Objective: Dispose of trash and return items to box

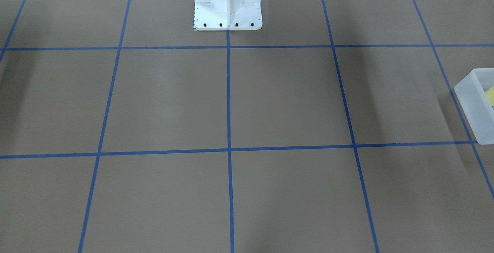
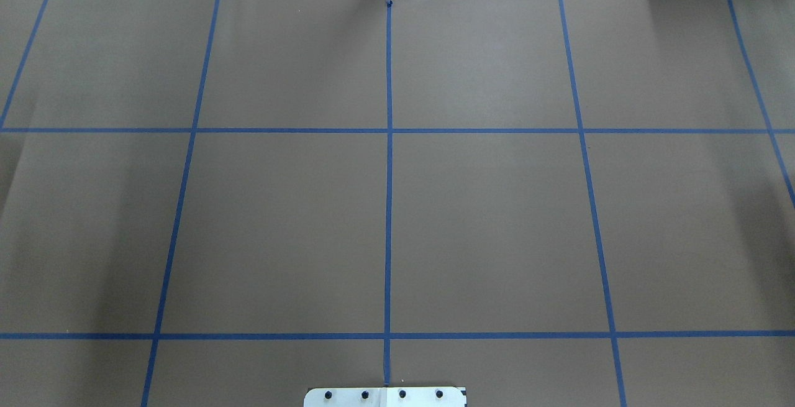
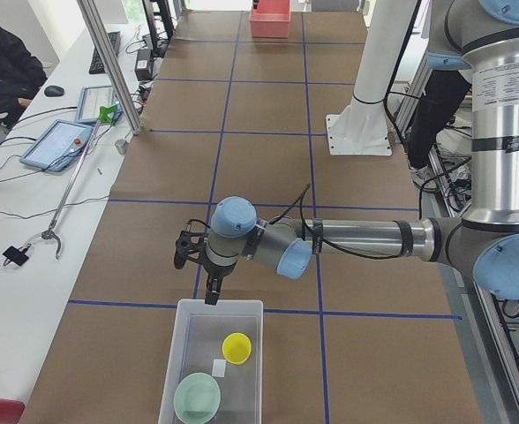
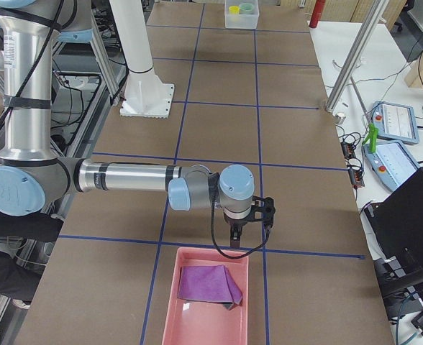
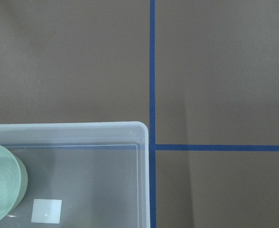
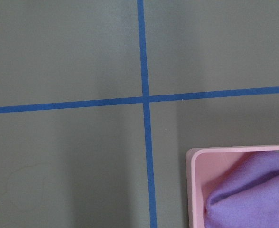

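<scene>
Cup, small, bright yellow, tapered plastic (image 3: 236, 347), stands upright inside the translucent frosted-white rectangular plastic bin (image 3: 220, 302). It sits near a pale green round bowl (image 3: 197, 397) and a small white square patch (image 3: 219, 367) at the bin's bottom. The left gripper (image 3: 211, 296) hangs over the bin's end rim. The right gripper (image 4: 234, 237) hangs by a pink rectangular plastic tray (image 4: 170, 316) holding a purple cloth (image 4: 208, 284). Whether either claw is spread or pressed together cannot be told.

A white label with small printed text — on the robot arm.
</scene>
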